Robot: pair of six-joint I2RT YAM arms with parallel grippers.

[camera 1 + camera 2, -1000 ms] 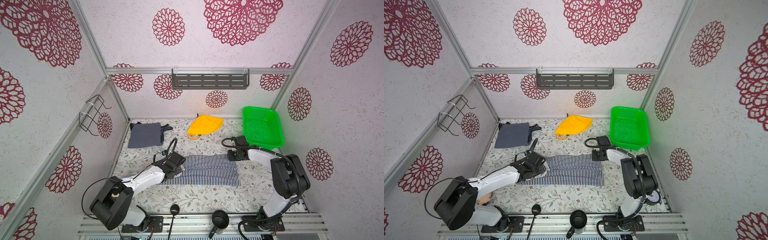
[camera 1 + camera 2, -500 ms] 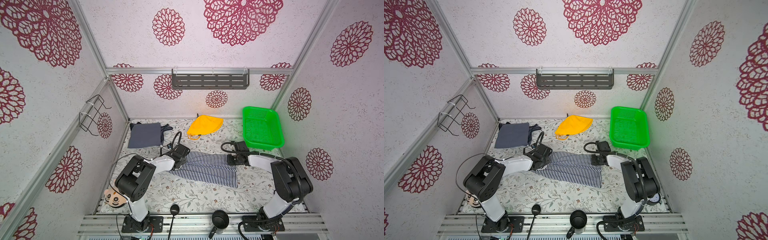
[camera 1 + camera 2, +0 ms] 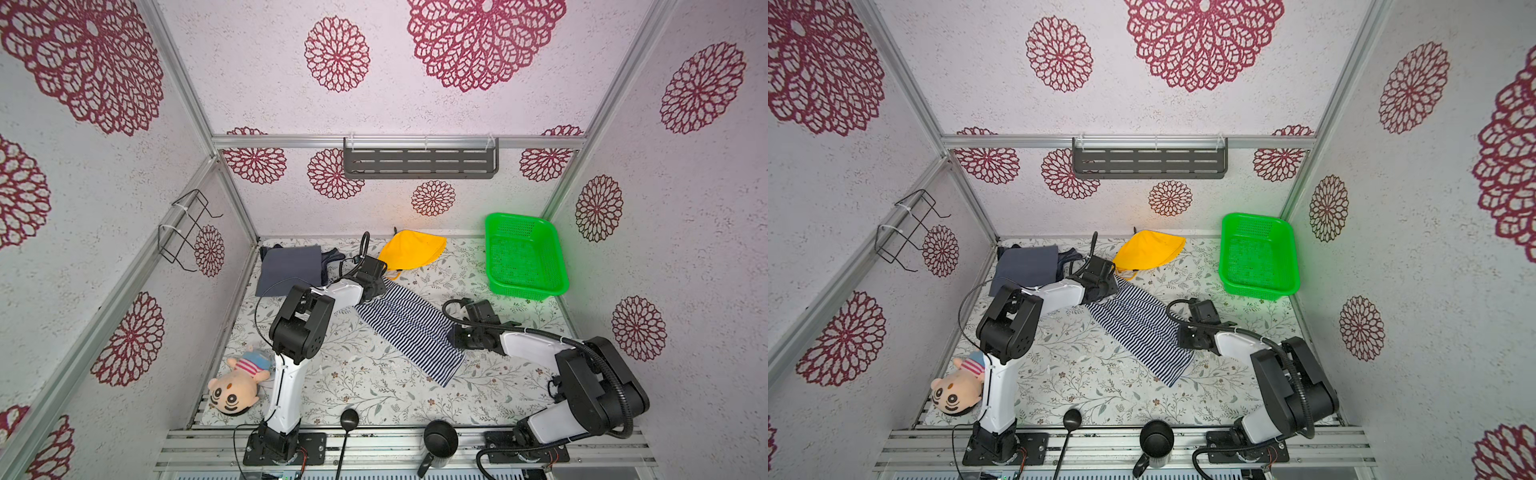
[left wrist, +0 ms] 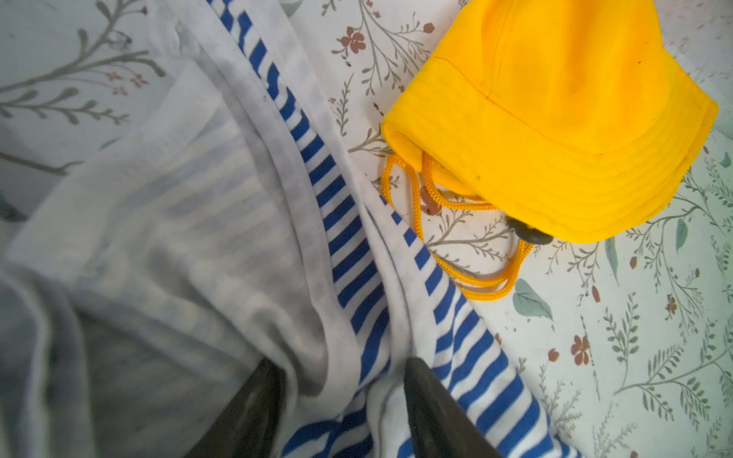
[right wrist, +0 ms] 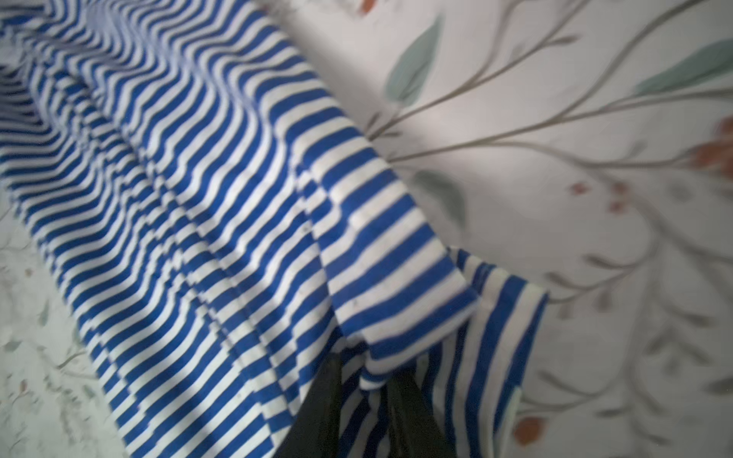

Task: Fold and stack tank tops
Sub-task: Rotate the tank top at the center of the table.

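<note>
The flowered counter (image 3: 365,386) carries the striped tank top (image 3: 409,328), drawn out in a long slanting band across its middle in both top views. The grey-blue tank top (image 3: 289,270) lies folded flat in the far left corner, apart from the striped one. The yellow hat (image 3: 411,249) sits just beside the band's far end. There the left tool (image 4: 341,368) has its jaws closed around bunched striped cloth. At the near end the right tool (image 5: 367,376) pinches a hem corner, jaws almost together.
</note>
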